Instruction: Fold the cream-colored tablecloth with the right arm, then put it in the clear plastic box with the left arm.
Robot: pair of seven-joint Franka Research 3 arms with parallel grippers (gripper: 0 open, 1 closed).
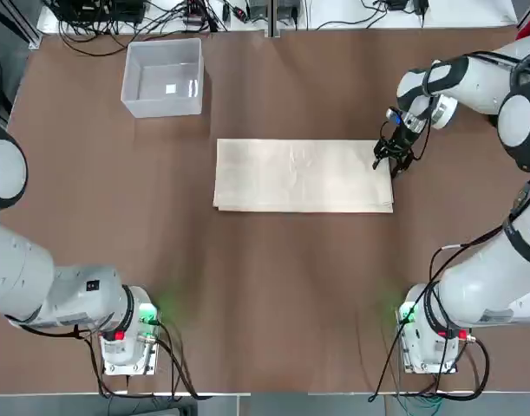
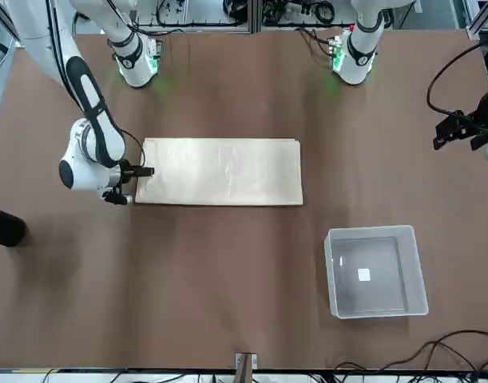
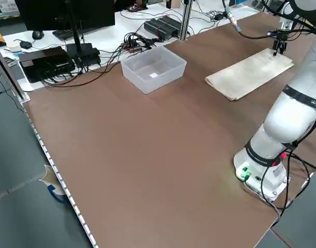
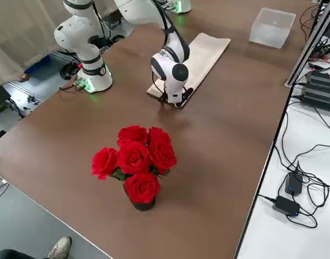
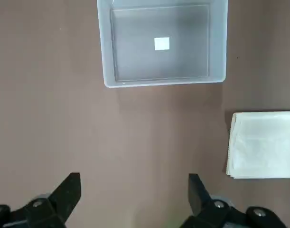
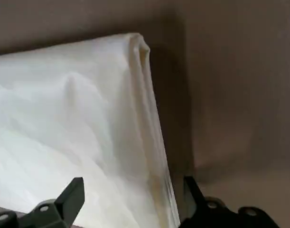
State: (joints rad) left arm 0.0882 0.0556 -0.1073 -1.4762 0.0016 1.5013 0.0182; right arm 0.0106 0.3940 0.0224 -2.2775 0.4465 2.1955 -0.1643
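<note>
my two arms are glossy white rounded shells with black joint bands, on white bases lit green with red spots. black cables trail from them. my right black two-finger gripper point(image 1: 393, 158) carries thin wiring.

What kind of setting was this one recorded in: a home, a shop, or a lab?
Most likely a robotics lab. Two arms are bolted to a brown table, cables and power bricks line a white side bench, and a monitor stands behind the clear plastic box.
</note>
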